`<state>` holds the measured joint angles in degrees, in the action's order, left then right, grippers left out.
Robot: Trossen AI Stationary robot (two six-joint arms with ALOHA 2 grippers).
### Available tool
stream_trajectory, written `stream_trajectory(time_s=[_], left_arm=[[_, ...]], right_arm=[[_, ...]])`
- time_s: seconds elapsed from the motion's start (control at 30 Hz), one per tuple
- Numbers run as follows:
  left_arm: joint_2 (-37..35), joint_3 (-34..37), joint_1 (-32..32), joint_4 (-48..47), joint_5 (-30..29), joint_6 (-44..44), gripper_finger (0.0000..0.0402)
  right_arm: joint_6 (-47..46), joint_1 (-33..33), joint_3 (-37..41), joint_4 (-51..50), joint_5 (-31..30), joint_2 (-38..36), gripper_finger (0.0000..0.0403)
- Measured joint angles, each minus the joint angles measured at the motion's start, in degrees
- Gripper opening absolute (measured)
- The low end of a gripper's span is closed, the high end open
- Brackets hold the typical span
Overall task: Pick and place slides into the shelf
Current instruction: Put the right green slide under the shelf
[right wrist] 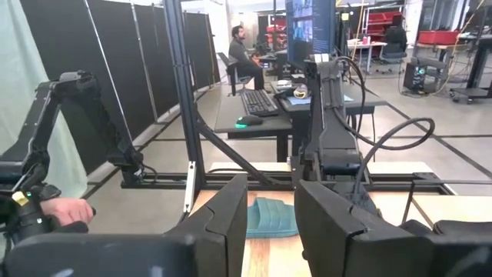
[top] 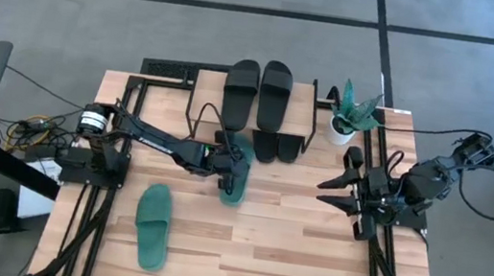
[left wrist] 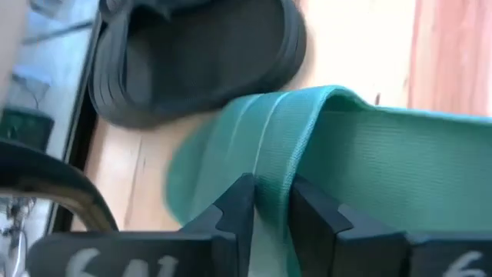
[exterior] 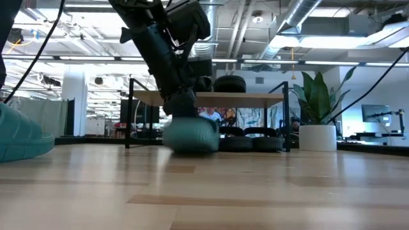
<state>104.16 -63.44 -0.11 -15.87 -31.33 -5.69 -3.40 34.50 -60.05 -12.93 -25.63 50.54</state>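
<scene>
Left gripper at the shelf's near edge, fingers set narrowly astride the strap of a green slide resting on the table. Second green slide lies near left. Black slides sit on the shelf. Right gripper waits at right, fingers apart, empty.

One camera looks straight down on the whole table. One sits low, looking across. Wrist cameras sit very close. Top and low both see the shelf.
</scene>
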Motion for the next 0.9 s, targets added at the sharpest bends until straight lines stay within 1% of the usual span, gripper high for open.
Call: stream_trajectory(time_s=[0.13,0.33,0.6,0.9], left_arm=[[0.0,0.0,0.0,-2.0,-0.1,2.7,0.0088],[0.0,0.0,0.0,-2.4,2.2,6.0,0.0116],[0.0,0.0,0.0,-2.3,4.1,8.4,0.0143],[0.0,0.0,-0.8,-1.9,3.8,10.0,0.0165]], right_arm=[[0.0,0.0,0.0,0.0,0.0,0.0,0.0098],[0.3,0.0,0.0,0.0,0.0,0.0,0.0098],[0.4,0.0,0.0,-0.4,0.0,0.0,0.0098],[0.4,0.0,0.0,-0.8,0.0,0.0,0.0098]])
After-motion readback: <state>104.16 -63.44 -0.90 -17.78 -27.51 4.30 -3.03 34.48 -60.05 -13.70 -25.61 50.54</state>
